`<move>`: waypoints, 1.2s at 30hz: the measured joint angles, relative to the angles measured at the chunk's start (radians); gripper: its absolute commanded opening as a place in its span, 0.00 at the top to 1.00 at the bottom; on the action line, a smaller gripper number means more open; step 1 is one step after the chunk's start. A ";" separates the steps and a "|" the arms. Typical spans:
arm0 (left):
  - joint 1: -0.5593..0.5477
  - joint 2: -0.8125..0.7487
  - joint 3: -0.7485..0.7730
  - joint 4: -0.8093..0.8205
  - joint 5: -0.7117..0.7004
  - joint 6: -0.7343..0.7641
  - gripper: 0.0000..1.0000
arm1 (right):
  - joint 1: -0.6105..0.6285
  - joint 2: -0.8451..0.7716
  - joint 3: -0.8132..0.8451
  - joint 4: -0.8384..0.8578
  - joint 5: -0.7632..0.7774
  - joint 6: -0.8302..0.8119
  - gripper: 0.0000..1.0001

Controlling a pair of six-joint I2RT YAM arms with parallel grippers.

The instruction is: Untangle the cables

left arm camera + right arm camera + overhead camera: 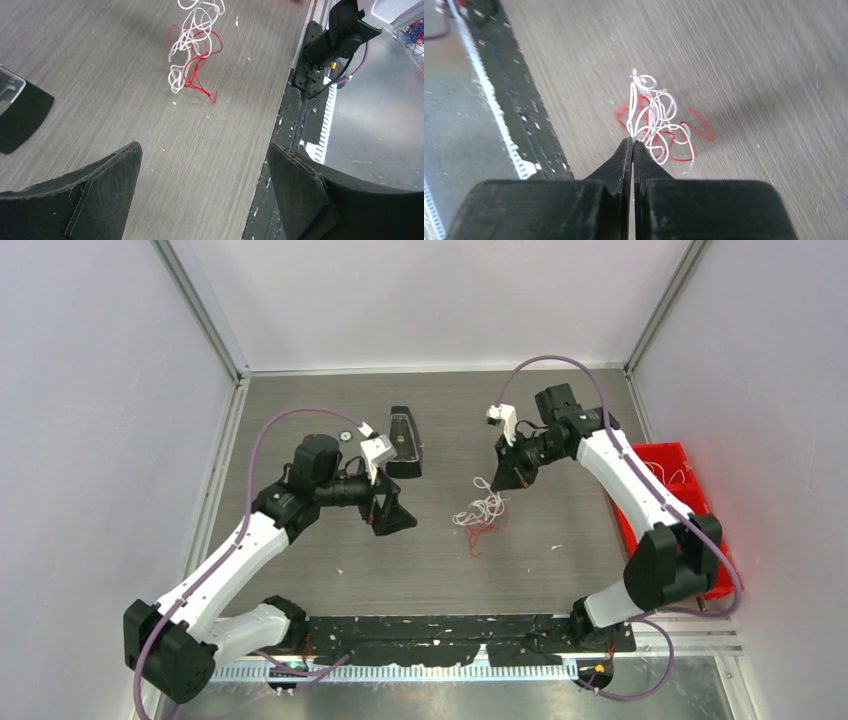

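A thin white cable point(482, 510) and a thin red cable point(483, 533) lie tangled together on the grey table, right of centre. My right gripper point(489, 485) is shut on a strand of the white cable point(644, 112) and holds it up, with the red cable point(676, 135) hanging in the loops under it. My left gripper point(392, 512) is open and empty, left of the tangle and apart from it. In the left wrist view the white cable point(192, 30) and red cable point(197, 70) lie ahead of the open fingers point(107, 185).
A black stand with a clear top point(404, 440) sits at the back centre, next to my left wrist. A red bin point(680, 495) holding more cables stands at the right edge. A black plate point(450, 635) runs along the near table edge.
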 measured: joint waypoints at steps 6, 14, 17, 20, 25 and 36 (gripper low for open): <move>-0.050 -0.076 -0.096 0.163 -0.024 0.059 0.02 | 0.042 -0.112 0.045 0.053 -0.130 0.130 0.95; -0.241 -0.042 -0.098 0.410 -0.182 0.204 0.10 | 0.111 -0.155 0.098 0.163 -0.197 0.304 0.95; -0.291 0.007 -0.090 0.478 -0.222 0.241 0.16 | 0.139 -0.168 0.102 0.214 -0.209 0.373 0.95; -0.317 0.071 -0.082 0.546 -0.260 0.262 0.27 | 0.164 -0.182 0.109 0.269 -0.229 0.450 0.95; -0.325 0.165 -0.079 0.597 -0.298 0.265 0.61 | 0.177 -0.204 0.129 0.388 -0.285 0.610 0.95; -0.311 0.122 -0.204 0.595 -0.310 0.325 1.00 | 0.104 -0.278 0.204 0.735 -0.335 0.971 0.95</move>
